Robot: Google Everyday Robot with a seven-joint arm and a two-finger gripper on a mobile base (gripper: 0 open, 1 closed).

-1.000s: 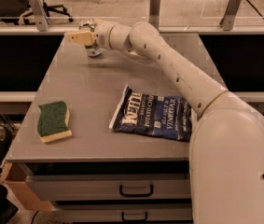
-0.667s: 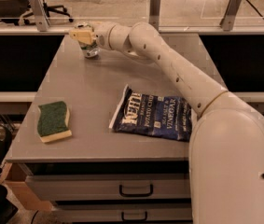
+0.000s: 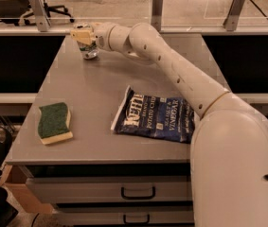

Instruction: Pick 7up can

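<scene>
**Q:** Camera view first: where is the tool (image 3: 83, 35), and what is it doing?

**A:** It is at the end of the stretched-out arm (image 3: 171, 65), over the far left corner of the tabletop (image 3: 100, 98). It sits right at the 7up can (image 3: 90, 52). It is closing on the can.

**Q:** How does the can stand?

**A:** It is between the tool's fingers, with its long axis roughly upright and its base on the tabletop. The tool hides its middle, so only the top and the lower silvery-green body show.

**Q:** Anything else nearby?

**A:** A blue chip bag (image 3: 155, 119) lies flat well away from the tool, partly covered by the robot's body. A green sponge (image 3: 54, 122) lies well apart from the tool too, near the front edge.
</scene>
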